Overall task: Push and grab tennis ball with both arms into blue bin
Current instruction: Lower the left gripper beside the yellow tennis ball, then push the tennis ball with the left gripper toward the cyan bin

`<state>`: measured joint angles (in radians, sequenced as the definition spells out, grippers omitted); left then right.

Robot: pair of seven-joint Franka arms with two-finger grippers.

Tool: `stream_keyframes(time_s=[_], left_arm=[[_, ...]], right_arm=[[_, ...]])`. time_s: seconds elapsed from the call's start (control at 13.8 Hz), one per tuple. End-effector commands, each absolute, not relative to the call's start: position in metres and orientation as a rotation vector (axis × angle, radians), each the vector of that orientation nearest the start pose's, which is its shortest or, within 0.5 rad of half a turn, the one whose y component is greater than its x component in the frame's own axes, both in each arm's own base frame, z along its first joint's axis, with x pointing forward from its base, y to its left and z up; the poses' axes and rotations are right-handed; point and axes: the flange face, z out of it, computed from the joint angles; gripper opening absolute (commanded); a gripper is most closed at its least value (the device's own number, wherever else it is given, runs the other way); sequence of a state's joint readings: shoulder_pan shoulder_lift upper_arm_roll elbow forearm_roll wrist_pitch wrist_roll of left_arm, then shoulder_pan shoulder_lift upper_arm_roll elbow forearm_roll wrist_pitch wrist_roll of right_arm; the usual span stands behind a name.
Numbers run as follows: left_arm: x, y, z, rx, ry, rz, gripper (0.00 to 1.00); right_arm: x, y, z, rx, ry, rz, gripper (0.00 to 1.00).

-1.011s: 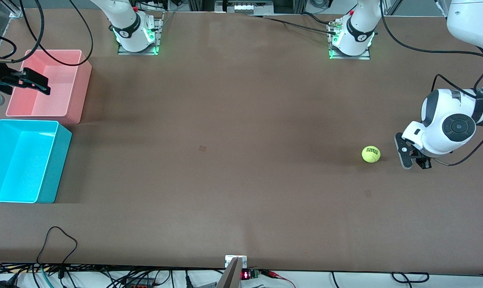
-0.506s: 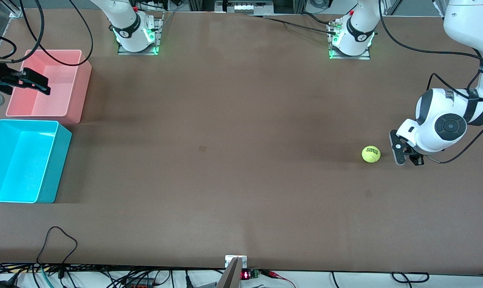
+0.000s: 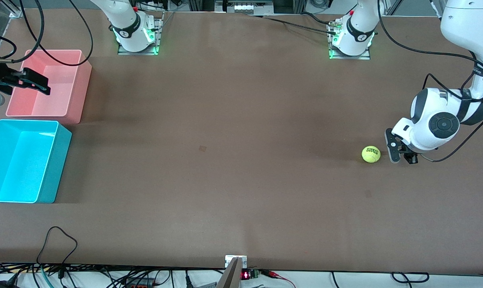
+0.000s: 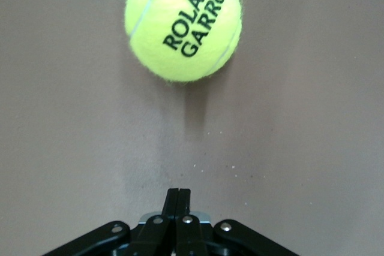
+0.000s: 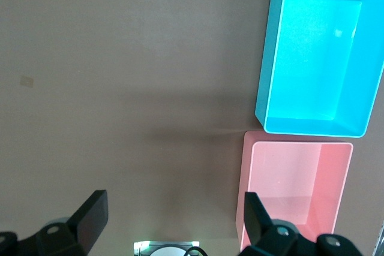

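The tennis ball (image 3: 371,154) lies on the brown table toward the left arm's end; in the left wrist view the ball (image 4: 183,23) shows its dark lettering. My left gripper (image 3: 394,157) is shut and empty, low over the table, beside the ball with a small gap, on the side away from the bins; its shut tips show in the left wrist view (image 4: 179,195). The blue bin (image 3: 23,161) stands open and empty at the right arm's end, also in the right wrist view (image 5: 318,58). My right gripper (image 3: 41,86) is open and waits high over the pink bin (image 3: 49,85).
The pink bin (image 5: 297,193) stands beside the blue bin, farther from the front camera. Both arm bases (image 3: 135,36) stand along the table's back edge. Cables (image 3: 57,244) trail over the front edge.
My left gripper has come down toward the ball and now stands close beside it. The ball and the right arm have not moved.
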<state>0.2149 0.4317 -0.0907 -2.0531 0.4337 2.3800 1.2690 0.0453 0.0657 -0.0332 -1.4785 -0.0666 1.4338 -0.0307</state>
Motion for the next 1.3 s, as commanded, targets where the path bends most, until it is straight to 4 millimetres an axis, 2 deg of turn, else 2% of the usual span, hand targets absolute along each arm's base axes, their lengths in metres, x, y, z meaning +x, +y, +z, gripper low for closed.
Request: stream_keyframes(time_s=[0.0,0.14,0.29,0.36,0.43,0.65,0.72,0.79,0.87,0.94,1.08,1.23], left_arm=[[0.579,0.069,0.201,-2.208,2.043,0.334,0.00],[0.581,0.052,0.194,-2.203,2.075,0.292,0.00],[0.582,0.012,0.187,-2.245,2.062,0.244,0.00],[0.582,-0.020,0.188,-2.269,2.052,0.211,0.00],[0.584,-0.062,0.196,-2.276,2.057,0.156,0.00],[0.575,-0.200,0.220,-2.428,1.942,0.001,0.00],[0.572,-0.228,0.229,-2.441,1.915,-0.014,0.00],[0.571,-0.228,0.235,-2.423,1.919,0.018,0.00],[0.575,-0.213,0.240,-2.408,1.915,0.083,0.00],[0.580,-0.190,0.245,-2.381,1.936,0.146,0.00],[0.599,-0.140,0.269,-2.328,1.973,0.218,0.00],[0.621,-0.104,0.297,-2.275,2.028,0.280,0.00]], right_arm=[[0.557,0.000,0.622,-3.207,-0.043,0.168,1.00],[0.557,0.000,0.622,-3.207,-0.043,0.168,1.00],[0.557,-0.001,0.622,-3.207,-0.040,0.168,1.00],[0.557,-0.002,0.622,-3.207,-0.038,0.168,1.00],[0.557,-0.002,0.622,-3.207,-0.038,0.168,1.00],[0.557,-0.002,0.622,-3.207,-0.038,0.168,1.00],[0.557,-0.002,0.622,-3.207,-0.038,0.168,1.00],[0.557,-0.002,0.622,-3.207,-0.038,0.168,1.00],[0.557,-0.002,0.622,-3.207,-0.038,0.168,1.00],[0.557,-0.002,0.622,-3.207,-0.038,0.168,1.00],[0.557,-0.002,0.622,-3.207,-0.038,0.170,1.00],[0.557,-0.001,0.622,-3.205,-0.035,0.170,1.00]])
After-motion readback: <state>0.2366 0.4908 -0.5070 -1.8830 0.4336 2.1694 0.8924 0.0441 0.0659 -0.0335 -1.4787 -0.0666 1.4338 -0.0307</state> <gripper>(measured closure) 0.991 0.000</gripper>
